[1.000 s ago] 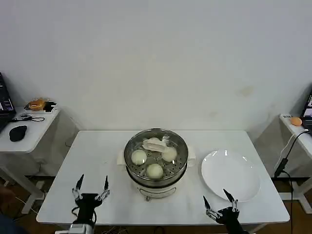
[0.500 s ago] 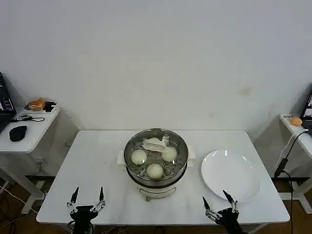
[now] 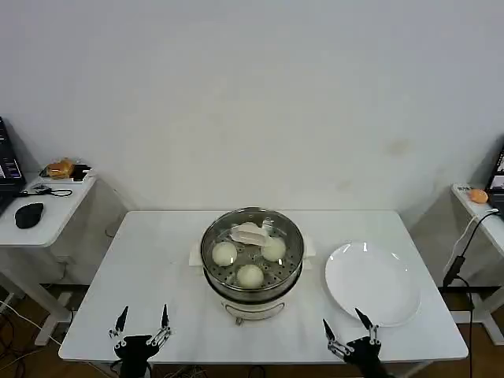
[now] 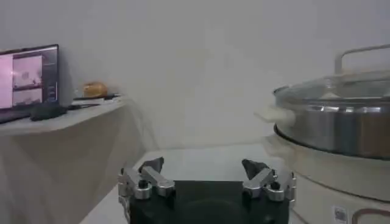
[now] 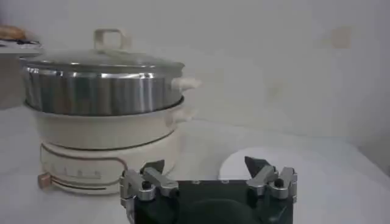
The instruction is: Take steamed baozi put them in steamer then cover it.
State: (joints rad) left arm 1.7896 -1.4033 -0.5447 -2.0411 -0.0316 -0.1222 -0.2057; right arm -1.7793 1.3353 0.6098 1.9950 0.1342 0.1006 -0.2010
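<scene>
White wall stands behind a white surface [image 3: 157, 260] that carries the steamer [image 3: 251, 272] at its middle and a bare white plate [image 3: 373, 282] just to the steamer's right. Through the glass cover [image 3: 252, 250], which already sits on the pot's rim with its white handle [image 3: 250, 232] toward the back, three steamed baozi [image 3: 250, 275] can be made out on the perforated tray; a fourth may lie under the handle, but that cannot be told. From the side, the right wrist view shows the cover [image 5: 100, 59] seated level on the steel wall of the steamer [image 5: 103, 91], and the left wrist view shows the same rim line on the steamer [image 4: 335, 125]. Both arms hang low at the near edge of the surface, well apart from the pot: the left pincer [image 3: 142, 321] is released, fingers spread and holding nothing, and the right pincer [image 3: 345, 324] is likewise released and empty, near the plate's front edge. Judged from this, the loading and the covering both look done, and nothing more than parking the arms seems left.
</scene>
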